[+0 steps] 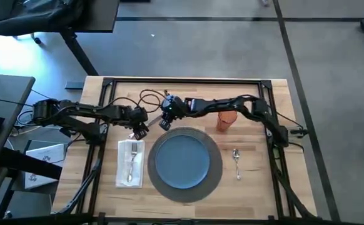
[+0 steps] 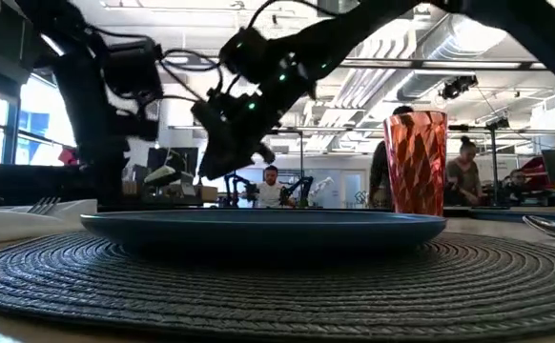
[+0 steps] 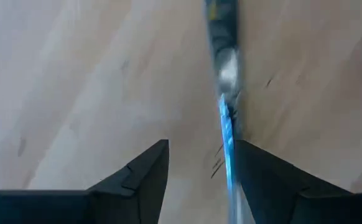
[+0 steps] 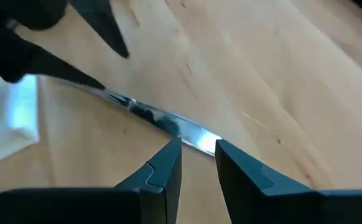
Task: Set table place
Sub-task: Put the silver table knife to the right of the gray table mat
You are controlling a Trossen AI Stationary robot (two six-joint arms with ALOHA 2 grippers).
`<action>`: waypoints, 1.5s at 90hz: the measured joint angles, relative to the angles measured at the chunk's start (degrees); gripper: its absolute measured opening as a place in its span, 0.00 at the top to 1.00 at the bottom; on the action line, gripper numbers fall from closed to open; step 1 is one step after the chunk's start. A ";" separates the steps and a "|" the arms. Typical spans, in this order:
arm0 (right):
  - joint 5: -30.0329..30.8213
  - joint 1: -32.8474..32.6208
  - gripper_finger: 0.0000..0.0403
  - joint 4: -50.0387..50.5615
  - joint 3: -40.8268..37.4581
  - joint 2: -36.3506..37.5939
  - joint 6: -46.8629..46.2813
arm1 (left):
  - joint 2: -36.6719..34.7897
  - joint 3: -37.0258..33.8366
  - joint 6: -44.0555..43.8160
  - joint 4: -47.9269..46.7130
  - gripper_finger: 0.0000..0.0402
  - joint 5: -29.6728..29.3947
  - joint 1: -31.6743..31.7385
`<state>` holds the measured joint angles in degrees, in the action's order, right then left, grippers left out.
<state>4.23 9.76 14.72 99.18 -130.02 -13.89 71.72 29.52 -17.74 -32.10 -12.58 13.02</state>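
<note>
The worktop is light wooden planks in a thin black frame, set on a grey floor; the low view looks across it into a hall with ceiling ducts and lights, where people sit and stand at far desks. The mat, round, dark grey and coarsely woven, lies near the front edge with a smooth blue plate centred on it, a rim of weave showing all round; a white napkin with a fork lies just left of it, a spoon just right, and a faceted orange tumbler stands behind the plate to the right. Both arms meet behind the plate's left rim, over bare wood. The left pincer is spread, a thin shiny knife running between its fingers; whether they touch it cannot be told. The right pincer is narrowly parted, the knife's blade crossing just beyond its tips.
</note>
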 joint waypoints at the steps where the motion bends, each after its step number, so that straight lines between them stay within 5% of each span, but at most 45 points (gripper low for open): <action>1: -0.03 0.00 0.79 0.32 0.22 -0.19 -0.15 | 0.00 -0.39 -0.15 0.30 0.58 0.00 0.00; 46: 0.12 0.33 0.79 1.97 0.31 -2.40 -2.29 | 0.32 -3.78 0.40 13.60 0.58 7.84 -0.04; 97: -8.38 -2.32 0.79 7.81 0.28 -2.57 -1.07 | 0.68 -3.78 1.40 15.74 0.58 4.70 0.00; 115: -1.64 -2.36 0.79 11.27 0.28 -2.55 -0.42 | 0.68 -5.07 1.38 18.08 0.58 4.67 0.00; 135: -1.16 -0.36 0.79 8.91 0.55 -4.32 0.42 | 0.62 -7.26 -0.01 22.22 0.58 7.05 0.04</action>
<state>3.07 9.39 23.63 99.72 -134.34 -13.47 72.34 22.26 -17.75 -9.88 -5.53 13.06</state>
